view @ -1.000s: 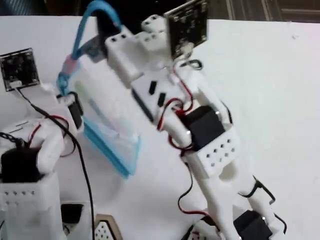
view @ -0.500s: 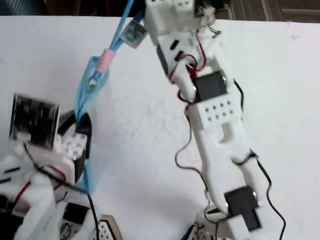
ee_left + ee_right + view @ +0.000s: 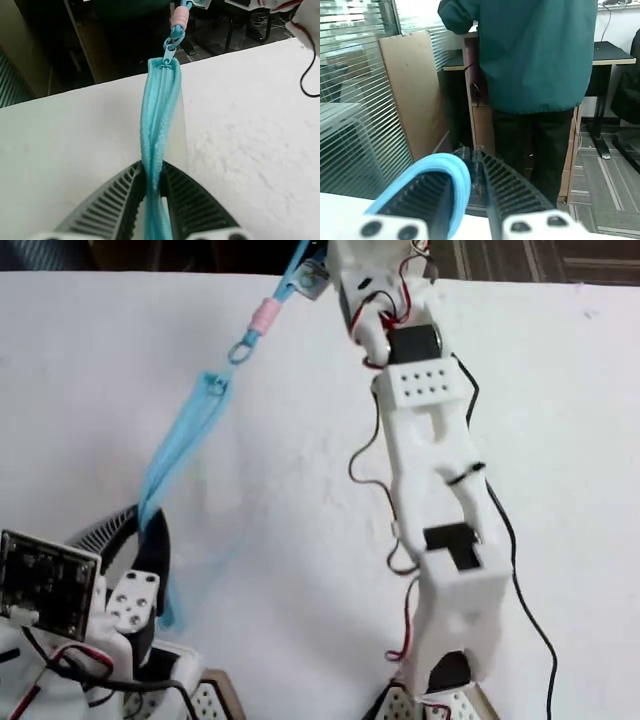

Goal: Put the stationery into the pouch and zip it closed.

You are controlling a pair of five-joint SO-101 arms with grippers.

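Blue zip edge of the pouch point(image 3: 158, 110) is clamped in the left gripper point(image 3: 153, 171). Jaws are narrow, with a ribbed pad on each side of the zip tape at the end nearest that arm. From the clamp the pouch runs straight out, taut, zip side up. Its clear side panel shows just beside the blue tape. Can't tell whether its lower edge rests on the table point(image 3: 560, 390).

At the far end of the zip sits the zip slider point(image 3: 170, 50). Teeth look joined along the whole visible run up to it. A pink bead point(image 3: 265, 313) hangs on the pull just past the slider, and a blue strap point(image 3: 434, 169) carries on from the bead.

Right gripper point(image 3: 472, 156) has that strap. Its jaws are almost together, and the strap loops over one jaw and dips into the gap between them. This gripper sits at the table's far edge, well apart from the left one, with pouch, slider, bead and strap in one diagonal line between the two.

Right arm point(image 3: 430, 440) is stretched long across the white table. Left arm point(image 3: 60, 660) is tucked at the near corner.
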